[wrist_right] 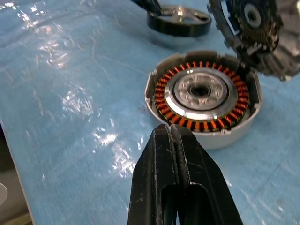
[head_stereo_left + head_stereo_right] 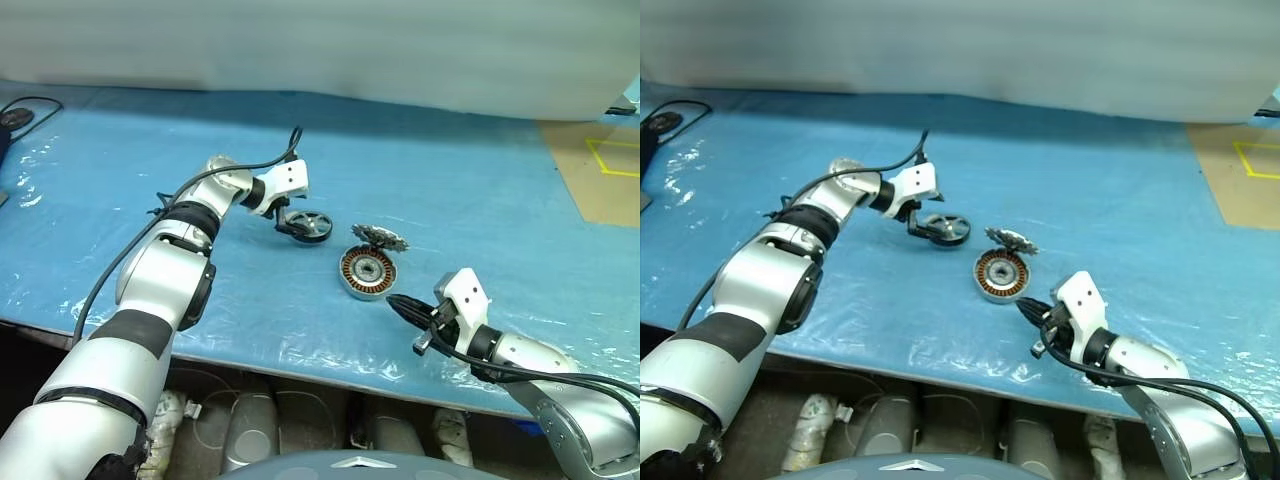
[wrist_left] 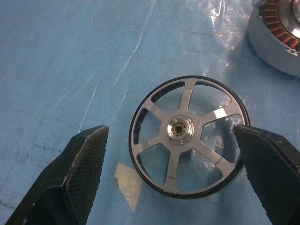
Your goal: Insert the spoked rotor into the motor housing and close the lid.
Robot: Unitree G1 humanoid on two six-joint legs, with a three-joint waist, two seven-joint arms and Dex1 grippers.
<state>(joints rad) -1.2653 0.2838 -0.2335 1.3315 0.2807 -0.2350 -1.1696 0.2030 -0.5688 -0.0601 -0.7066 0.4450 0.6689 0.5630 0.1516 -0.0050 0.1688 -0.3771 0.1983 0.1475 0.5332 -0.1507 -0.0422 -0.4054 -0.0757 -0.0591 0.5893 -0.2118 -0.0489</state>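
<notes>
- The spoked rotor (image 3: 187, 136) lies flat on the blue-covered table (image 2: 450, 180), left of the motor housing (image 2: 367, 273) and apart from it.
- The left gripper (image 3: 171, 154) hangs over the rotor with its jaws spread wide, one finger (image 3: 77, 173) on each side of the black rim; the jaws do not grip the rotor.
- The motor housing sits on the table with its copper windings exposed.
- The lid (image 2: 380, 238) stands open, tilted up at the far rim of the housing.
- The right gripper (image 1: 174, 140) points at the near side of the housing, just short of its wall, with its jaws pressed together and empty.
</notes>
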